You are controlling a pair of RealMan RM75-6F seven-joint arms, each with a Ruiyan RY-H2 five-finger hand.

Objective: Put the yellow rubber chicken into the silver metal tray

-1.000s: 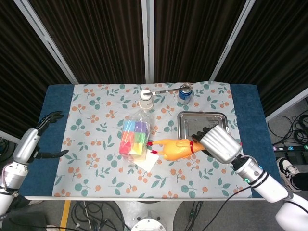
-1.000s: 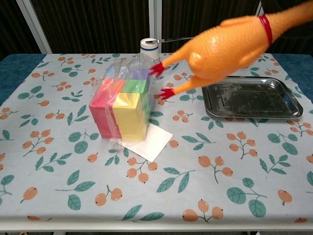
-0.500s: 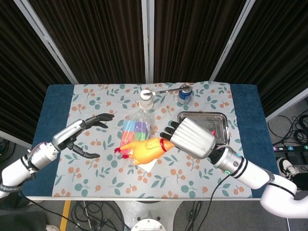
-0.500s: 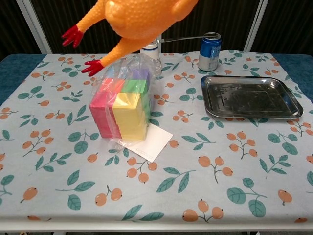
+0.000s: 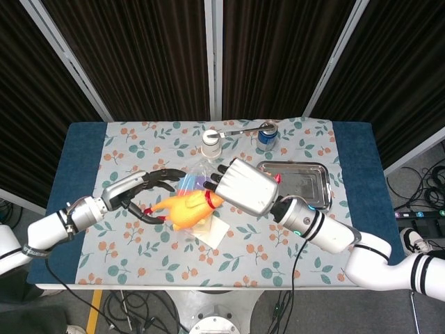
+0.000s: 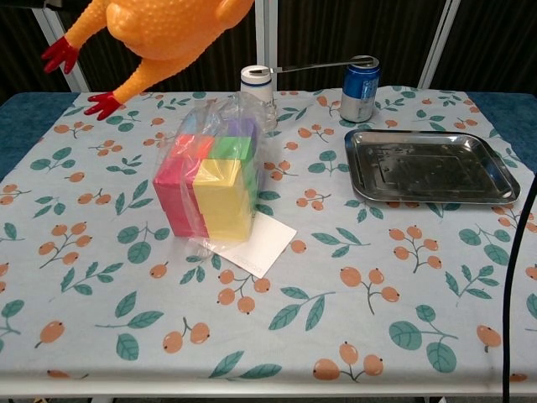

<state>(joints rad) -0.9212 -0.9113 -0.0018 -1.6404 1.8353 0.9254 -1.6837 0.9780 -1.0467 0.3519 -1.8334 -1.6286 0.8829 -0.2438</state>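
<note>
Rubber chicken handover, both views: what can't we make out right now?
- Head view: the right robot hand covers the rubber chicken head, so its grip is unseen.
- Head view: whether the left robot hand touches the chicken's feet is unclear.
- Chest view: top edge crops the chicken; only a bit of the left hand shows.
- Tray: nothing hidden.

Item count: one chicken point(image 5: 183, 209), one tray point(image 6: 432, 165), one can point(image 6: 360, 77), one white-capped bottle point(image 6: 257, 86), one bag of coloured blocks point(image 6: 211, 180), one paper card point(image 6: 257, 245), two hands: left point(image 5: 142, 191), right point(image 5: 240, 186).
</note>
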